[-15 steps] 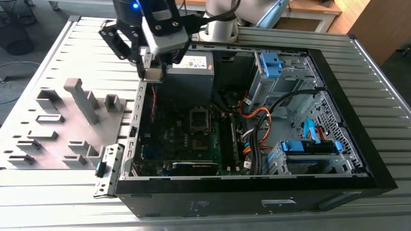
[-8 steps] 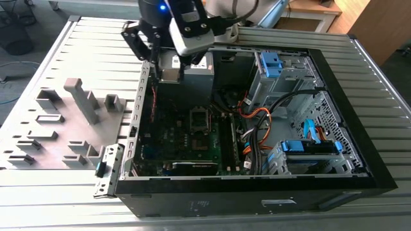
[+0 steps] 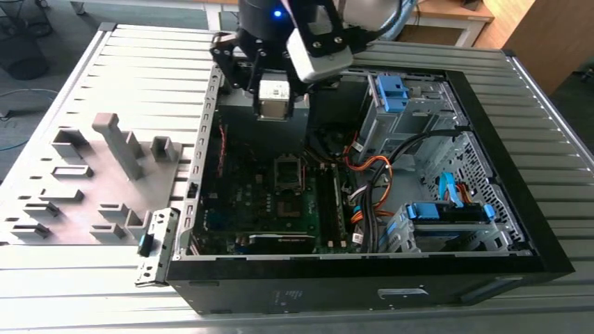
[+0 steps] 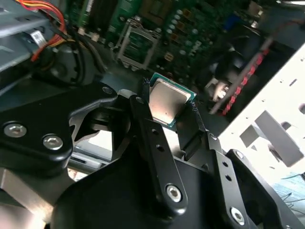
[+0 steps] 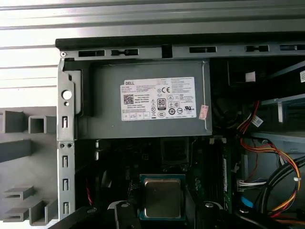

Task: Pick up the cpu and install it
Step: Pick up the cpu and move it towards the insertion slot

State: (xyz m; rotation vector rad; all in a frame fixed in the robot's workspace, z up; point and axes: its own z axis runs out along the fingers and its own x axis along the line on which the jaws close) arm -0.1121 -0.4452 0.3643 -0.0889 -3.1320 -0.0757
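Grey slatted bench [image 3: 130,69], open computer case [image 3: 352,289]: the claw [image 4: 167,106] pinches the cpu [image 5: 162,196] by its edges, socket [image 4: 137,45] below and ahead, where a level, square descent looks essential.

I see an open computer case [image 3: 325,292] on a slatted metal table [image 3: 139,69]. Inside are a green motherboard [image 3: 269,209] and a grey power supply [image 5: 143,100]. A grey tray [image 3: 102,193] of blocks lies just beside the case, on the exterior view's left.

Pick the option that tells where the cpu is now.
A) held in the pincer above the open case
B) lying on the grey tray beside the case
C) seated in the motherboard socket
A: in the second wrist view the cpu is clamped in the pincer, clear of the socket behind it.
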